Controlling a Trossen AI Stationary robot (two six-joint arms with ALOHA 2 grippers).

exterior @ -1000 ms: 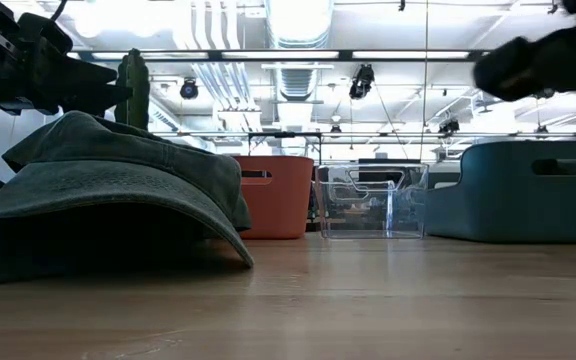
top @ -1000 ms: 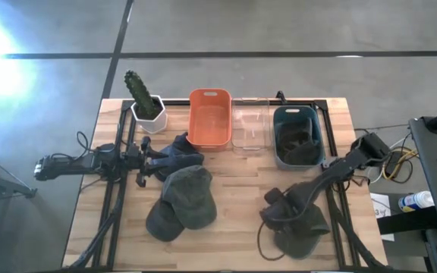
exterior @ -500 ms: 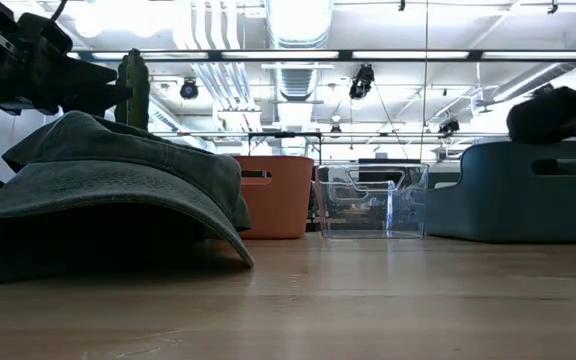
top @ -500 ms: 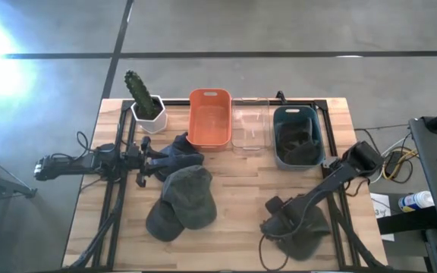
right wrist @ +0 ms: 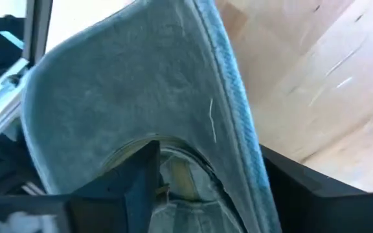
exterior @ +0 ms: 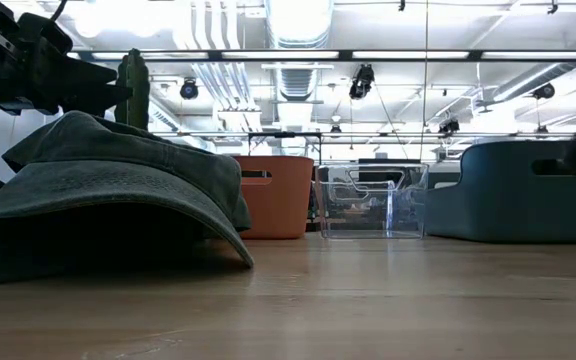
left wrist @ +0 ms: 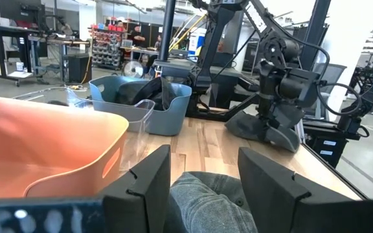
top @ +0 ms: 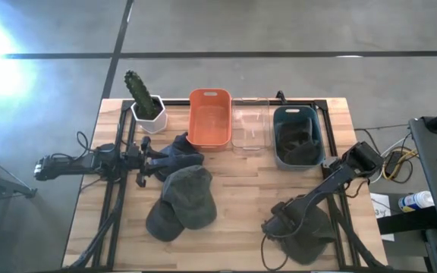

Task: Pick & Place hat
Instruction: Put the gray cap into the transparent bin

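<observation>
A dark grey-green cap (top: 306, 236) lies on the table near its near right corner. My right gripper (top: 278, 224) is low over it and open. In the right wrist view its fingers (right wrist: 133, 182) stand on either side of the cap (right wrist: 154, 90), where the brim meets the crown. My left gripper (top: 158, 161) waits open at the table's left, above a dark blue hat (top: 182, 146) that shows between its fingers (left wrist: 207, 200). A green cap (top: 185, 200) rests on its brim and rim in front of it. Another dark hat (top: 297, 145) lies in the teal bin. My right gripper comes at the dark cap slanting down from the table's right, its fingers across the cap where the brim (right wrist: 232, 116) joins the crown. Whether the fingers touch the cloth, I cannot tell. The cap lies flat on the table.
Along the far edge stand a potted cactus (top: 144, 100), an orange bin (top: 209, 118), a clear bin (top: 249, 126) and the teal bin (top: 317, 136). Bare wood (top: 241, 189) lies between the two caps. A black frame runs along the table's left and right sides.
My right gripper has moved toward the table's near edge and down onto the dark cap; in the low view its arm has sunk from the top right to the right edge. My left arm has kept still.
</observation>
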